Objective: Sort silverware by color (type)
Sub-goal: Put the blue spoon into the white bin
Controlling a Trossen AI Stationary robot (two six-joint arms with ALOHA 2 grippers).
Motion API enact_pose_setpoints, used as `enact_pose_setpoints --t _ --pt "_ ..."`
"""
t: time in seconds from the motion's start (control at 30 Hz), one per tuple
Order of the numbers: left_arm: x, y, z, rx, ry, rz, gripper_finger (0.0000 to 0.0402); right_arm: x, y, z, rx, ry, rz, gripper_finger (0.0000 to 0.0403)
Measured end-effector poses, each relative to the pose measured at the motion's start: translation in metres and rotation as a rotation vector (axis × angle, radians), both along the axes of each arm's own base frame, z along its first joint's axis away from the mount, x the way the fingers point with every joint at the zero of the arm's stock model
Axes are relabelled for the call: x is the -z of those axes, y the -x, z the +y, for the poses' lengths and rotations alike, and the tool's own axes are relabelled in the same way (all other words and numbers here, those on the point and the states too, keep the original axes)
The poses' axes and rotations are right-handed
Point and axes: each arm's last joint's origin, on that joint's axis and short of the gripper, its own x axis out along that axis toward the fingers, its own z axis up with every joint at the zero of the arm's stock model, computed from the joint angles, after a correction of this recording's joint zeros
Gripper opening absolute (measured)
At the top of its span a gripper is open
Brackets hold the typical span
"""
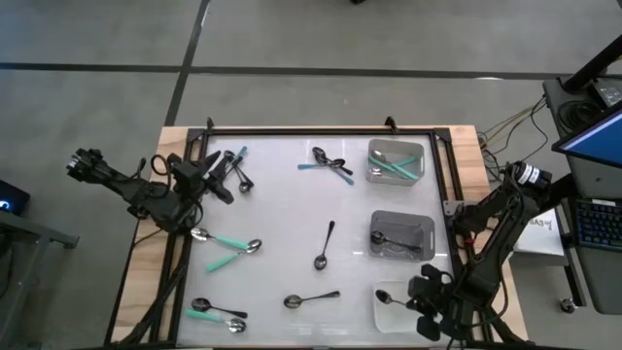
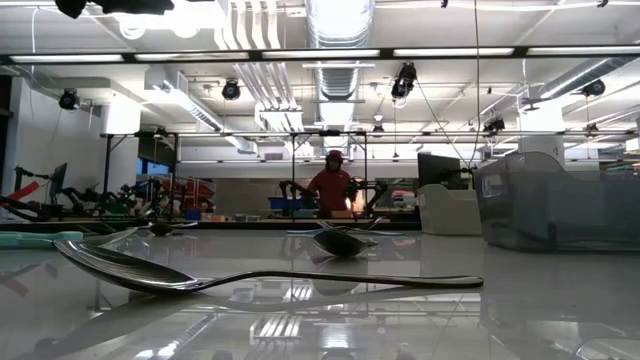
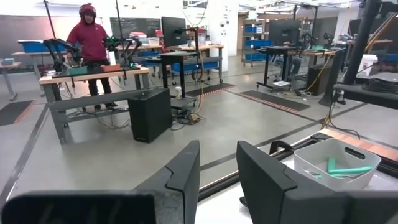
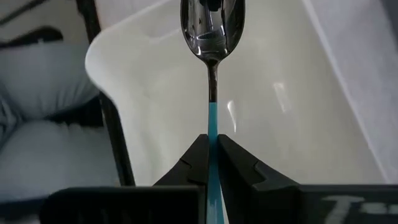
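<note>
Spoons: one teal-handled spoon (image 4: pixel 212 74) sits clamped in the right gripper (image 4: pixel 212 158), the thin teal handle pinched between the two dark fingers, the polished dark bowl pointing away over the white tray (image 4: pixel 298 81). That tray is smooth plastic with rounded corners, at the near right of the table (image 1: pixel 282 194) (bowl visible at the tray's left end in the high view).

Rest of the spoons are scattered on the glossy white tabletop:
- far-left cluster (image 1: pixel 236 167), dark pieces plus one teal handle, right by the left gripper (image 1: pixel 216 178)
- crossed spoons (image 1: pixel 326 163) at far centre, two with teal handles
- two teal-handled spoons (image 1: pixel 228 248) crossed at mid left, shiny bowls
- black spoon (image 1: pixel 325 245) alone at centre
- all-metal spoon (image 1: pixel 309 298) near the front edge, mirror finish, long slim handle
- another pair (image 1: pixel 216 313) at front left, one with a teal handle

Sorted so far: teal-handled pieces in the far grey tray (image 1: pixel 396 161), dark/metal ones in the middle grey tray (image 1: pixel 401 235).

Left gripper hovers at the far-left table edge, fingers parted with a narrow gap, holding nothing. Its wrist view looks out past the table to the room, where a person in a red hooded top (image 3: pixel 92 37) stands at a workbench.
</note>
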Motion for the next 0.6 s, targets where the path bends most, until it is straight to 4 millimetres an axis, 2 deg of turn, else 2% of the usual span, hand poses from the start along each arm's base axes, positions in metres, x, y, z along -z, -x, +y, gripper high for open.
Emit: enact_pose_setpoints --t 0.13,0.47,0.6 --pt "0.0000 0.0000 0.0000 0.000 0.023 -0.036 0.0090 0.0021 -0.0015 -0.0009 -0.100 0.072 -0.015 0.0013" --pt "0.0000 -0.0016 -0.0011 0.071 0.045 -0.054 0.0090 0.0028 -0.0025 -0.0006 -0.083 0.064 -0.013 0.0013" --pt "-0.0001 -0.0015 -0.0011 0.071 0.049 -0.060 0.0090 0.0030 -0.0021 -0.0003 -0.113 0.068 -0.003 0.0033"
